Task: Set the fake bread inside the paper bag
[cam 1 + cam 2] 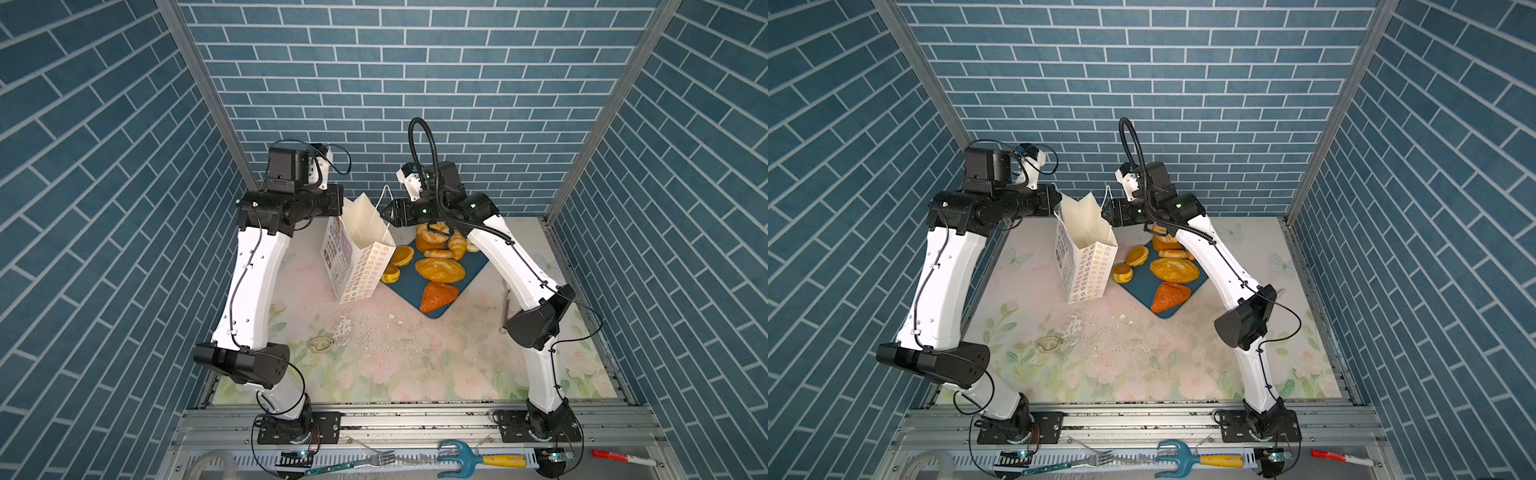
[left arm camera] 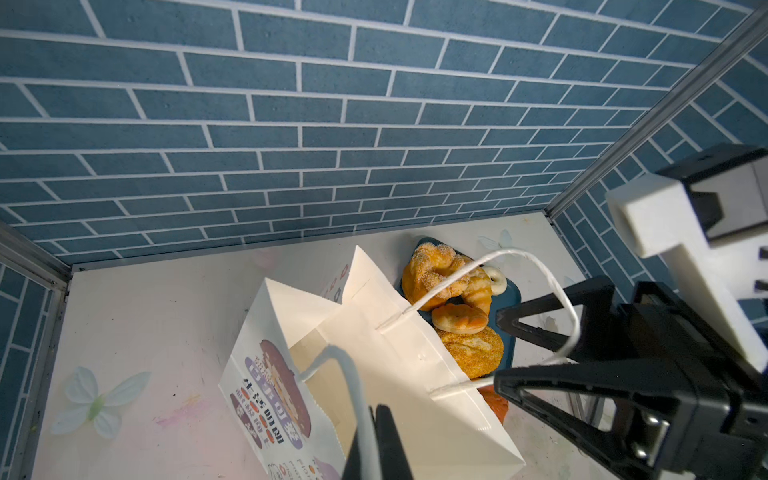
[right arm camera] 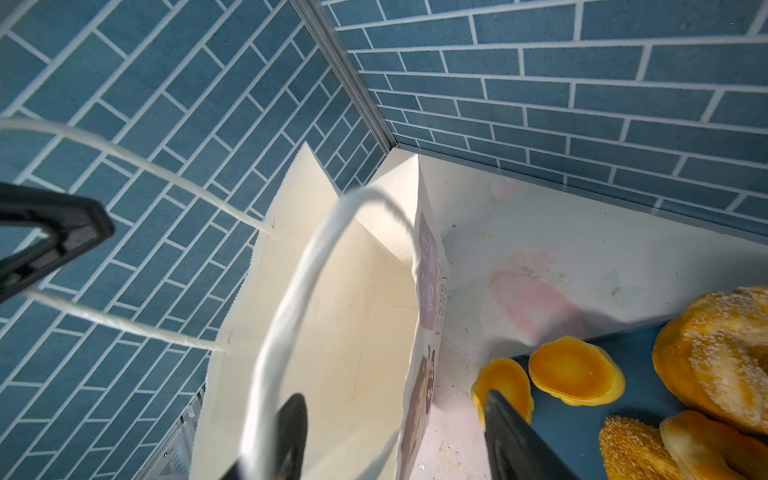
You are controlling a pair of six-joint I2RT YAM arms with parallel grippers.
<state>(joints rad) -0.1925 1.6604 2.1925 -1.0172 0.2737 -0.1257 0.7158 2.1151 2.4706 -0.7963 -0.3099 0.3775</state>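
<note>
Bread, golden-orange toy pastries (image 1: 439, 269), is lying on the dark teal tray (image 1: 405, 287) beside the tall white paper bag (image 1: 365, 270), none inside. The left gripper (image 2: 374, 449) is clamping one white cord handle (image 2: 349, 374). The right gripper (image 2: 498, 350), jaws apart, is straddling the other handle (image 2: 540, 270), seemingly to spread the mouth.

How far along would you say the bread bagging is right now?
Done: the paper bag stands open, and its inside looks empty. In hand: the left gripper is shut on one cord handle; the open right gripper is at the other handle, not clamping it. Left: all the fake bread in view lies on or beside the tray.
</note>
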